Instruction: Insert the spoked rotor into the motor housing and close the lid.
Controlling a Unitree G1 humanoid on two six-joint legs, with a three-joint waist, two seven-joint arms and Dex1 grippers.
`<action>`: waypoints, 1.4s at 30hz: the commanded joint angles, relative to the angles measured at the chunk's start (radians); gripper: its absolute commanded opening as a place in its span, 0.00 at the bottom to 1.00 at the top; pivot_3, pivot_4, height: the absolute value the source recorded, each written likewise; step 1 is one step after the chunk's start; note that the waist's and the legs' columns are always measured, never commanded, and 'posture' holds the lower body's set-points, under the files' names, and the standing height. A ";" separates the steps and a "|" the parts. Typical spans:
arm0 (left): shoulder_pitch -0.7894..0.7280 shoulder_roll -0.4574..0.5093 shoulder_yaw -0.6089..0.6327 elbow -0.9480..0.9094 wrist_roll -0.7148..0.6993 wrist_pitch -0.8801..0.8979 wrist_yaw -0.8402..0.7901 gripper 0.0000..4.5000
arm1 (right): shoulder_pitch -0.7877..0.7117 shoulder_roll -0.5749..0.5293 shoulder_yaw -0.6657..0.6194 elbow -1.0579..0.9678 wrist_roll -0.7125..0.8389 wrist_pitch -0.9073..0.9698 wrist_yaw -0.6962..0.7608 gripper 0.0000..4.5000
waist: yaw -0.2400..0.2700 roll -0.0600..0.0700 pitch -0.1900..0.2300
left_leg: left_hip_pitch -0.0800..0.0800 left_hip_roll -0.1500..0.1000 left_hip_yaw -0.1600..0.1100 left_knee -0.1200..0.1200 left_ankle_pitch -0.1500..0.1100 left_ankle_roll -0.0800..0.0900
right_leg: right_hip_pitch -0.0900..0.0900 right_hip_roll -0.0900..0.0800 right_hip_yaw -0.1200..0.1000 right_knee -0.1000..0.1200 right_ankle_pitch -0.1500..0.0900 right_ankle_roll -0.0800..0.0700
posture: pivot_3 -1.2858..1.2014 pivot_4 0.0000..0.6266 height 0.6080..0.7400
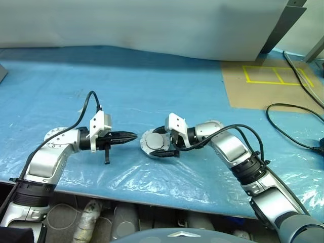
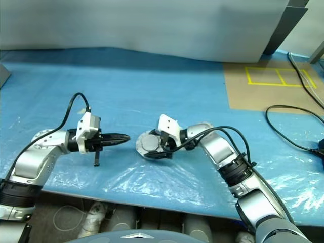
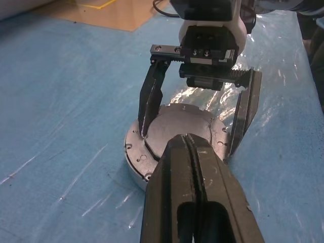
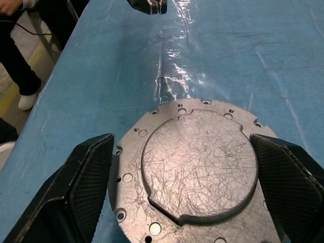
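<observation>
You see the motor housing [image 1: 154, 143] up off the blue sheet [image 1: 152, 86] just below the middle of the left eye frame, its smooth silver face up. That face carries a raised round plate and a ring of small holes near the rim.

The right gripper [image 1: 163, 146] comes in from the lower right of that frame. Its jaws stand wide apart, one finger on each side of the housing; in the right wrist view the fingers [image 4: 86, 177] sit beside the rim. You cannot tell there whether the pads touch the metal.

The left gripper [image 1: 132, 136] sits centre-left, pointing at the housing's left edge, close to it but apart. Its jaws are pressed together, nothing between them.

Black cables [image 1: 293, 126] lie at the right edge.
</observation>
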 commanded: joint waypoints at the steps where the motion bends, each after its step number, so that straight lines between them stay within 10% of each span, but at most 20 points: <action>1: -0.018 0.003 0.007 -0.012 -0.008 -0.008 0.001 0.00 | 0.010 -0.004 0.004 0.013 -0.025 -0.021 0.008 0.85 | 0.000 0.000 0.000 | 0.000 0.000 0.000 0.000 0.000 0.000 | 0.000 0.000 0.000 0.000 0.000 0.000 | 0.52 0.24 1.00; 7: -0.022 -0.001 0.004 -0.009 -0.007 -0.008 0.005 0.00 | 0.016 -0.002 0.001 0.006 -0.042 -0.018 0.011 0.43 | 0.000 0.000 0.000 | 0.001 0.000 0.000 0.000 0.000 0.000 | 0.001 0.000 0.000 0.000 0.000 0.000 | 0.52 0.24 1.00; 29: -0.038 -0.018 -0.031 -0.012 0.005 -0.005 0.015 0.00 | 0.010 0.088 -0.155 -0.004 0.086 0.185 -0.038 0.43 | 0.000 0.000 0.000 | 0.003 0.000 0.000 -0.001 0.000 0.000 | 0.003 0.000 0.000 0.000 0.000 0.000 | 0.52 0.24 1.00; 37: -0.041 -0.020 -0.033 -0.003 0.006 -0.009 0.012 0.00 | 0.027 0.059 -0.123 -0.022 0.049 0.135 -0.030 0.96 | 0.000 0.000 0.000 | 0.003 0.000 0.000 -0.001 0.000 0.000 | 0.003 0.000 0.000 0.000 0.000 0.000 | 0.52 0.24 1.00; 42: -0.040 -0.017 -0.033 0.000 0.005 -0.007 0.007 0.00 | 0.042 0.040 -0.092 -0.048 0.035 0.123 -0.011 0.99 | 0.001 0.000 0.000 | 0.003 0.000 0.000 -0.001 0.000 0.000 | 0.003 0.000 0.000 0.000 0.000 0.000 | 0.52 0.24 1.00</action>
